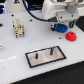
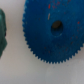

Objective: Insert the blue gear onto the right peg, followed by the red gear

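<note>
The blue gear (image 1: 61,29) lies flat on the white table at the exterior view's upper right. My gripper (image 1: 61,24) hangs right over it, close above. The wrist view shows the blue gear (image 2: 55,32) large and blurred, its centre hole visible, lying free on the table. A dark blurred shape (image 2: 2,32) at the frame's edge stands apart from the gear's rim; nothing is held. The red gear (image 1: 71,36) sits just beside the blue one, nearer the camera. The right peg (image 1: 50,50) stands on the grey, black-rimmed plate (image 1: 56,56), bare.
A shorter pin (image 1: 36,56) stands at the plate's other end. A beige blocky object (image 1: 19,27) stands at the exterior view's left. The table's dark front edge runs below the plate.
</note>
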